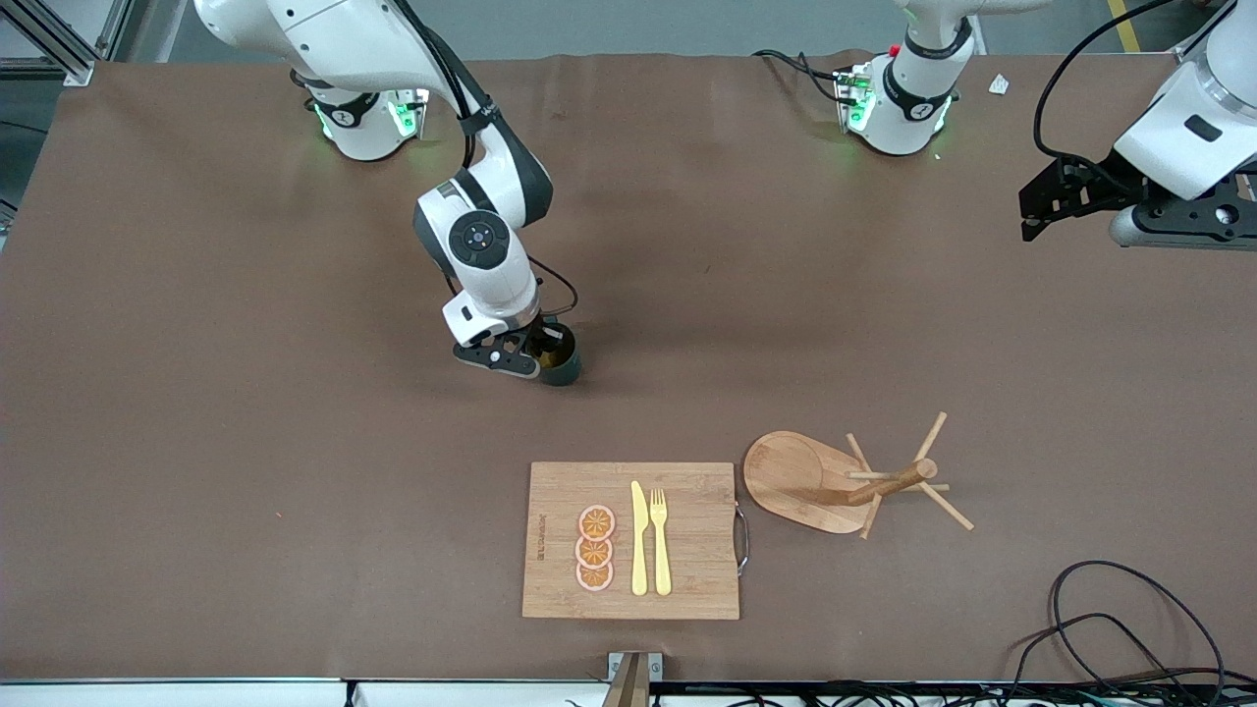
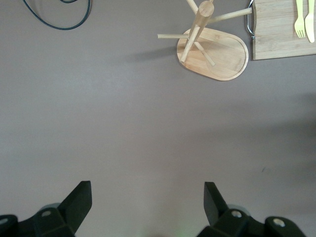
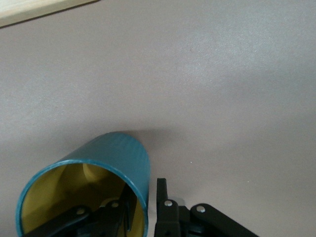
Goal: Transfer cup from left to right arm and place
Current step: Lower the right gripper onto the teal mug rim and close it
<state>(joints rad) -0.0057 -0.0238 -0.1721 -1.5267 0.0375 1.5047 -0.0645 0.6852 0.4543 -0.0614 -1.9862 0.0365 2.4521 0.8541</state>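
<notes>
Teal cup [image 1: 563, 361] stood on the brown table [image 1: 196, 393]; your right gripper [image 1: 530, 353] pinched its rim, one finger inside. Your left gripper [image 2: 148, 207] waited, spread wide, above the table.

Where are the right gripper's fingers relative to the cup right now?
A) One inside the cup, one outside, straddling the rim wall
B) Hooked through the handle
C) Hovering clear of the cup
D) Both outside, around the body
A: in the right wrist view one finger sits inside the cup and the other outside its wall, so the right gripper straddles the rim.
</notes>
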